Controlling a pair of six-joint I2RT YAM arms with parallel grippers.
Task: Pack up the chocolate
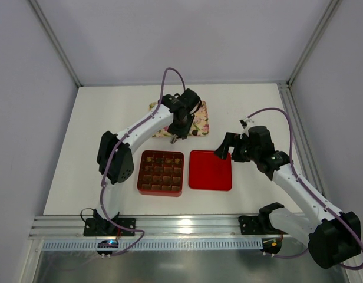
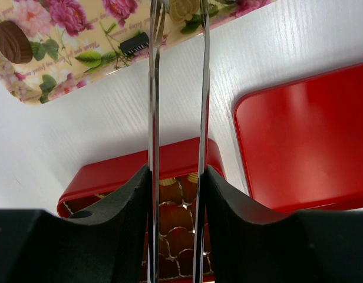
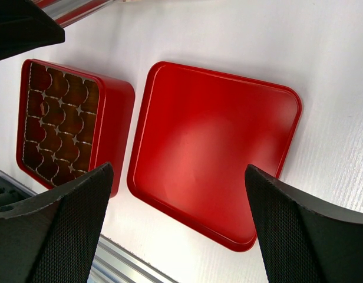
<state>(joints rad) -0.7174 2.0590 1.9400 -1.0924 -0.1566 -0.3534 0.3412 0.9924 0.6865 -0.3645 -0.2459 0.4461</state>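
Observation:
My left gripper (image 1: 175,137) is shut on thin metal tongs (image 2: 153,88) and hovers at the near edge of the floral tray (image 1: 196,127). A lighter-brown chocolate (image 2: 184,8) shows between the tong tips. A dark-brown chocolate (image 2: 12,42) lies on the tray (image 2: 69,59). The red box (image 1: 161,173) holds a brown insert with moulded compartments. The box also shows under the tongs in the left wrist view (image 2: 111,174). My right gripper (image 1: 224,147) is open and empty above the red lid (image 3: 217,141).
The flat red lid (image 1: 210,170) lies just right of the box, inner side up. A metal rail (image 1: 181,227) runs along the near table edge. Cage posts stand at the back corners. White table surface lies left of the box and behind the tray.

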